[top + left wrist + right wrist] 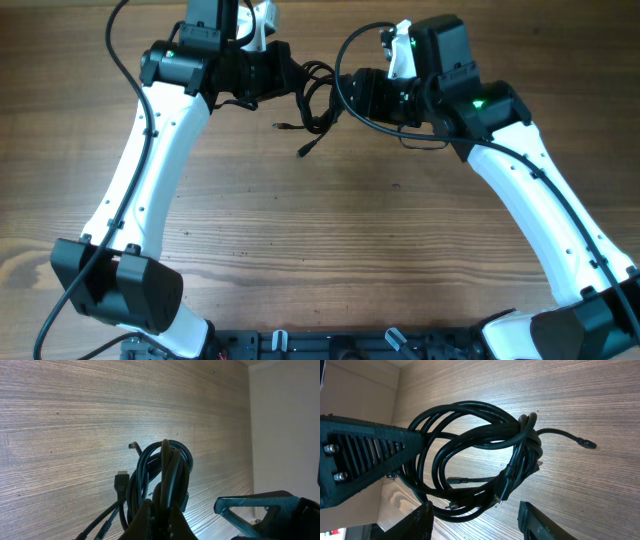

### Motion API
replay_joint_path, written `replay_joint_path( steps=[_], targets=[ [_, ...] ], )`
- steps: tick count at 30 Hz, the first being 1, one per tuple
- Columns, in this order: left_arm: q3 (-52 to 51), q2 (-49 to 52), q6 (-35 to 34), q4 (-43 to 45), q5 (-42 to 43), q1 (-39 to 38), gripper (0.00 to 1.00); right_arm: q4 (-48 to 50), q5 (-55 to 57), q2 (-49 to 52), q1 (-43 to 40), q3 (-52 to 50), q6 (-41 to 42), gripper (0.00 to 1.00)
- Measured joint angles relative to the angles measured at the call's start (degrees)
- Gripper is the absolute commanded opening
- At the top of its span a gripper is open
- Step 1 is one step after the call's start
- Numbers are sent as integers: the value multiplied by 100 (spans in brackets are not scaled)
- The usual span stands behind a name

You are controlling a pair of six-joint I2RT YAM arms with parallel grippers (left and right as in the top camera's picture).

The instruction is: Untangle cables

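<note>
Overhead: cables [316,100] bunched in a tangle near the middle of the desk [330,230] far edge, between left gripper [290,78] and right gripper [345,95]. Two loose ends trail toward desk centre.

Left wrist: left gripper [162,515] clamped tight on the cables [162,467], loops standing above the fingers. A plug [121,482] hangs at the left.

Right wrist: right gripper [475,520] with jaws apart, gripping nothing. Cables [470,445] coil just ahead, pinched by left gripper [365,465].
</note>
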Motion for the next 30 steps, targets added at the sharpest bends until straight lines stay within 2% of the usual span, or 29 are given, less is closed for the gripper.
replay_joint_path(
  steps=[13, 21, 25, 30],
  targets=[
    [0, 0, -321, 0, -90, 0, 4, 15, 0, 4, 0, 0, 0, 56],
    [0, 0, -363, -20, -243, 0, 4, 2, 0, 4, 0, 0, 2, 59],
    [0, 0, -363, -20, -260, 0, 4, -251, 0, 44, 0, 0, 22, 58],
    [0, 0, -363, -166, -262, 0, 4, -352, -28, 153, 0, -2, -94, 61]
  ],
)
